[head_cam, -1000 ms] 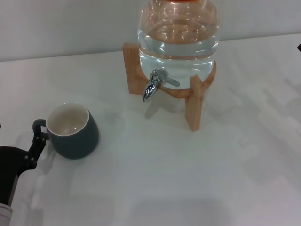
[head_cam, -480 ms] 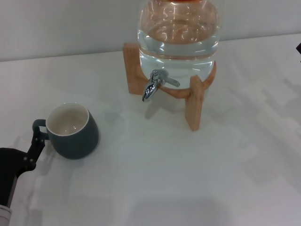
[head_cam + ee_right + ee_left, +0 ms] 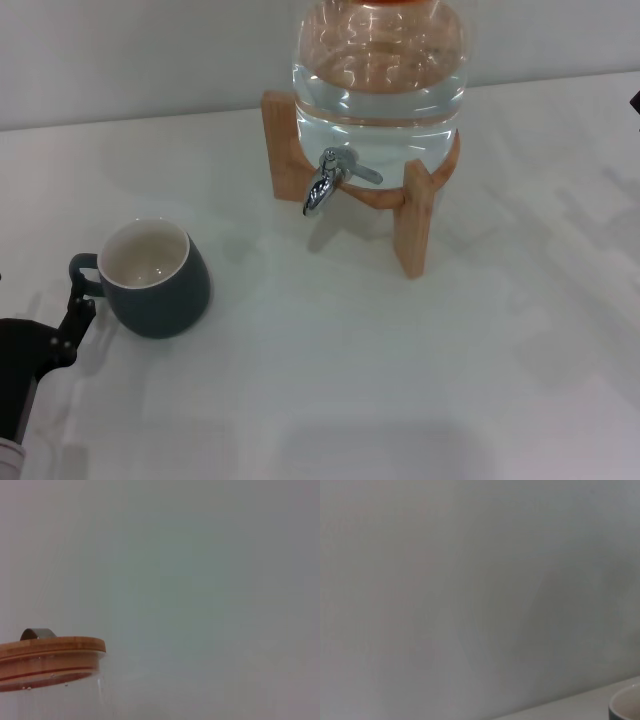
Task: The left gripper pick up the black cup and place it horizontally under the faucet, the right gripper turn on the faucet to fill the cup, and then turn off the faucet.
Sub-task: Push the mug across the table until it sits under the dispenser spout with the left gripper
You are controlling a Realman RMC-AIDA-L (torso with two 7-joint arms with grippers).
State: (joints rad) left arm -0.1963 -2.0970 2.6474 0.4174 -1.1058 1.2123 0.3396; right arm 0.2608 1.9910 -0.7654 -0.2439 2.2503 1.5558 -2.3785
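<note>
Head view: one black cup (image 3: 155, 278) is seen upright on the white table (image 3: 350, 380), at the left side, mouth up, cream interior visible. Its loop handle points to the robot's left, toward the left gripper (image 3: 70, 320). One black finger of that gripper reaches up just beside the handle; contact cannot be told, and whether the jaws are apart or together cannot be told, since only one finger is shown. One glass jar (image 3: 380, 60) of water is seated on one wooden stand (image 3: 412, 215), well apart from the cup, at the far middle of the table. One faucet (image 3: 322, 185) is mounted at the jar's base, spout pointing down and toward the near left, thin lever lying roughly level toward the right. The right gripper (image 3: 636, 100) is seen only as a dark sliver at the right edge; its jaw state cannot be told. No writing is legible.

Left wrist view: mostly blank wall; one cup rim arc is seen at the corner (image 3: 626, 706).

Right wrist view: one wooden lid (image 3: 50, 652) with a metal loop is seen on the jar top, against plain wall. No labels readable.
</note>
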